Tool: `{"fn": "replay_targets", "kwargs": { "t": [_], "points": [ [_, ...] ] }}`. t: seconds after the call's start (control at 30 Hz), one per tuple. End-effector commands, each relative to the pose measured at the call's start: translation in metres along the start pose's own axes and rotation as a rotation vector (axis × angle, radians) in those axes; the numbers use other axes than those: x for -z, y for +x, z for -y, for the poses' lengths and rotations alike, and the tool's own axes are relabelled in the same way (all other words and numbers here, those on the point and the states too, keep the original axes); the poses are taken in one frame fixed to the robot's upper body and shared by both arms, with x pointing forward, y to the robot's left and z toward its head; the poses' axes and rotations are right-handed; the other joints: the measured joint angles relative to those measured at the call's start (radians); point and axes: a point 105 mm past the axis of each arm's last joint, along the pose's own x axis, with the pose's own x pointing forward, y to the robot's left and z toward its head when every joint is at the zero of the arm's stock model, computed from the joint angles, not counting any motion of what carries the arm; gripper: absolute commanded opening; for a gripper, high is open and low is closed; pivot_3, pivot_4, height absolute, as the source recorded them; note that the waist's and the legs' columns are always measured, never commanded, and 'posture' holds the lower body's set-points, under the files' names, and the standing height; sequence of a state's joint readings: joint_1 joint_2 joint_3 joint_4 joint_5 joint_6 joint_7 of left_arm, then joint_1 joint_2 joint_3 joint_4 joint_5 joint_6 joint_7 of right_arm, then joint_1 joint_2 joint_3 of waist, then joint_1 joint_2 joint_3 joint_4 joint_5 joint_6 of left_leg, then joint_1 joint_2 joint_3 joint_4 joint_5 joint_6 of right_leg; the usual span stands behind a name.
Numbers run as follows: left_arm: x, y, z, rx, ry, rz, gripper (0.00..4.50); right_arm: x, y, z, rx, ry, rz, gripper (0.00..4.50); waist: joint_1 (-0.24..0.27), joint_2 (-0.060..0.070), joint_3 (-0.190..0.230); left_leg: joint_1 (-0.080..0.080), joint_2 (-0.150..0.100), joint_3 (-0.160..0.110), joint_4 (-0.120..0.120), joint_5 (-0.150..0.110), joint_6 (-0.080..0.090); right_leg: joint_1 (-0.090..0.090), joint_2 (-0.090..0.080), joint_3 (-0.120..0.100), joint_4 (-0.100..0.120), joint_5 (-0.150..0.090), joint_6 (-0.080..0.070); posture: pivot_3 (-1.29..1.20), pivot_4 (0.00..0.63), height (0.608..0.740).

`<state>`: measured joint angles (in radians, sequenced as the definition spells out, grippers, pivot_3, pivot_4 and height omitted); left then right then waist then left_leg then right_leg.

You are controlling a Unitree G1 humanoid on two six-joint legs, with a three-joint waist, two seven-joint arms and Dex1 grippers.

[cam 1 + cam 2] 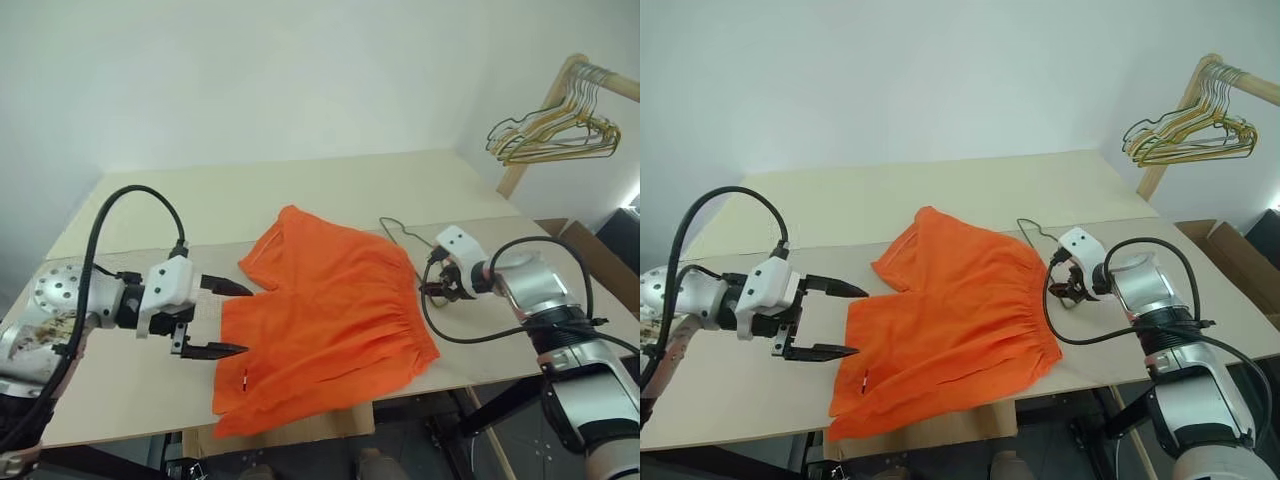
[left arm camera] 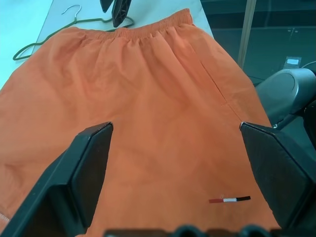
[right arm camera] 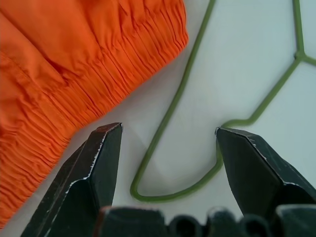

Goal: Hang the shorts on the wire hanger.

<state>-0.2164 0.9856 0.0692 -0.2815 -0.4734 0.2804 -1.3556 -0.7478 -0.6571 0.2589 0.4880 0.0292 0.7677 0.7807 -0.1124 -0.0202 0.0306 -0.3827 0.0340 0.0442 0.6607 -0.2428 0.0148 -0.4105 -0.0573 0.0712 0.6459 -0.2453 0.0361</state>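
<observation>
Left eye view: the bright orange fabric shorts (image 1: 325,325) lie spread flat on the pale wooden counter (image 1: 300,190), gathered waistband toward the robot's right, legs toward its left. The thin grey-green wire hanger (image 1: 400,232) lies on the counter with its hook just past the waistband, most of its triangle in the open beside the cloth. The left end effector (image 1: 226,318) hangs at the leg hems with jaws spread and nothing in them. The right end effector (image 1: 437,282) sits just beside the waistband, near the hanger wire.

Right eye view: well off to the right, a bunch of gold and cream hangers (image 1: 1190,135) hangs from a wooden rack (image 1: 1185,115), clear of the work. A cardboard box (image 1: 1240,250) sits beyond the counter's right edge. Nothing lies between either arm and the shorts.

Left wrist view: the shorts fill the space between the released fingers; a small red, white and black tag (image 2: 229,199) shows near one hem. The cloth looks light, limp and likely to bunch, so the thick elastic waistband seems the surest hold.

Right wrist view: the fingers stand apart, empty, straddling a bent corner of the hanger. The wire looks stiff, thin and flat to the counter, so pinching it may slip.
</observation>
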Motion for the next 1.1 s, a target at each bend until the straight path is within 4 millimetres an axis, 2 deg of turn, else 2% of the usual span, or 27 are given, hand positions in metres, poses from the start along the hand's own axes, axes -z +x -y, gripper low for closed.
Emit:
{"fn": "replay_targets", "kwargs": {
  "t": [0.03, 0.37, 0.5, 0.63, 0.77, 0.87, 0.97, 1.1],
  "points": [
    [-0.008, 0.003, -0.002, -0.013, 0.052, 0.014, 4.46, -0.016, 0.000, 0.005, 0.021, 0.003, 0.054, 3.55, -0.011, 0.000, 0.000, 0.000, 0.000, -0.001, 0.000, 0.000, 0.000, 0.001, 0.000, 0.000, 0.000, 0.000, 0.000, -0.07, 0.000, 0.740],
    [-0.005, 0.008, -0.002, -0.020, 0.070, 0.005, 4.46, -0.004, 0.022, 0.002, -0.002, 0.026, 0.010, 3.55, -0.029, 0.000, 0.000, 0.006, 0.000, -0.003, 0.000, 0.000, 0.000, 0.007, 0.000, -0.001, 0.000, 0.000, 0.001, -0.06, 0.000, 0.740],
    [-0.004, 0.009, -0.002, -0.024, 0.069, 0.010, 4.50, 0.000, 0.027, -0.002, -0.032, 0.017, -0.015, 2.73, -0.039, 0.000, 0.000, 0.008, 0.000, -0.004, 0.000, 0.000, 0.000, 0.008, 0.000, -0.001, 0.000, 0.000, 0.001, -0.06, 0.000, 0.740],
    [-0.003, 0.008, -0.002, -0.029, 0.073, 0.009, 4.50, 0.010, 0.034, -0.011, -0.069, -0.029, -0.083, 1.36, -0.039, 0.000, 0.000, 0.009, 0.000, -0.005, 0.000, 0.000, 0.000, 0.009, 0.000, -0.001, 0.000, 0.000, 0.001, -0.05, 0.000, 0.740],
    [-0.003, 0.010, -0.001, -0.027, 0.076, 0.008, 4.50, 0.022, 0.039, -0.011, -0.047, -0.037, -0.155, 0.01, -0.040, -0.003, -0.002, 0.010, 0.000, -0.006, 0.000, 0.000, 0.000, 0.010, 0.000, -0.001, 0.000, 0.000, 0.001, -0.05, 0.000, 0.740],
    [-0.002, 0.011, -0.002, -0.028, 0.080, 0.006, 4.50, 0.028, 0.039, 0.000, 0.028, -0.031, -0.183, 0.01, -0.040, -0.005, -0.003, 0.013, 0.000, -0.007, 0.000, 0.000, 0.000, 0.015, 0.001, -0.002, -0.002, 0.000, 0.001, -0.05, 0.000, 0.740],
    [-0.001, 0.012, -0.003, -0.030, 0.084, 0.004, 4.50, 0.026, 0.037, 0.019, 0.163, -0.022, -0.160, 0.01, -0.036, -0.007, -0.005, 0.019, 0.000, -0.008, 0.000, 0.000, 0.000, 0.023, 0.000, -0.003, -0.005, 0.000, 0.001, -0.05, 0.000, 0.740],
    [-0.002, 0.017, -0.011, -0.077, 0.093, 0.018, 4.50, -0.004, 0.022, 0.046, 0.322, 0.149, 0.028, 0.01, -0.025, -0.007, -0.004, 0.018, -0.002, -0.008, 0.000, 0.000, 0.000, 0.023, -0.001, -0.003, -0.005, 0.000, 0.003, -0.05, 0.000, 0.740]
  ]
}}
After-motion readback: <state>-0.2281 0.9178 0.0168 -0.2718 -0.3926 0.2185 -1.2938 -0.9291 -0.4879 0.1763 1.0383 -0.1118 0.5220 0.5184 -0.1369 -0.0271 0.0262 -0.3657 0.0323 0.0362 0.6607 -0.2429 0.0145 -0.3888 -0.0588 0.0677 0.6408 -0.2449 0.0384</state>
